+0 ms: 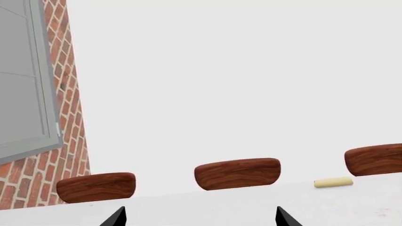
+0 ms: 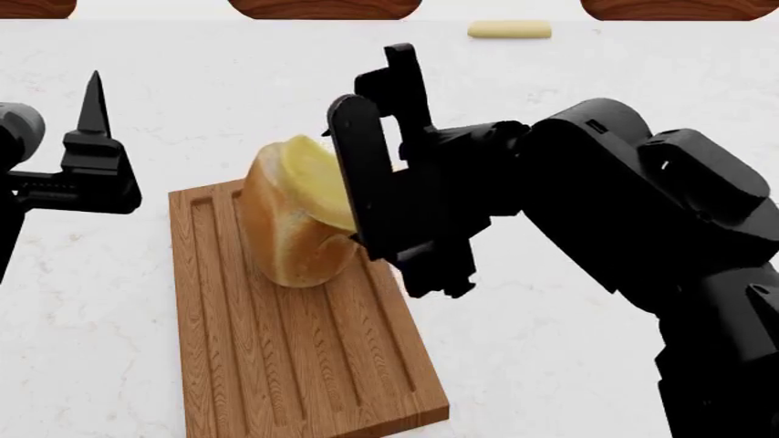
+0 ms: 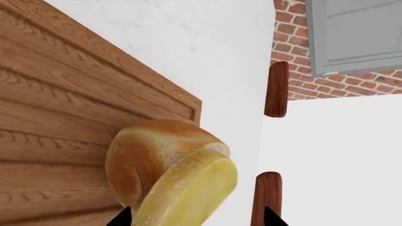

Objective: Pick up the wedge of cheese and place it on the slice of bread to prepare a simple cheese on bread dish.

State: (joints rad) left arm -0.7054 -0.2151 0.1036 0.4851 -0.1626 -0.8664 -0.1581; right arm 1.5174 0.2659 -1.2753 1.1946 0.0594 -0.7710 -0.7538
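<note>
The wedge of cheese [image 2: 314,182] leans against the cut face of the slice of bread [image 2: 283,235], which stands on the cutting board [image 2: 292,356]. My right gripper [image 3: 195,216] brackets the cheese, though I cannot tell whether its jaws grip it or just flank it. I'd settle the wedge flush on the bread, then draw straight back. My left gripper [image 1: 199,217] idles with fingers spread, holding nothing.

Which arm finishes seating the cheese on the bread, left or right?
Right. The right gripper is at the wedge of cheese, which leans against the slice of bread on the cutting board. The left gripper hangs off to the side, open and empty.
</note>
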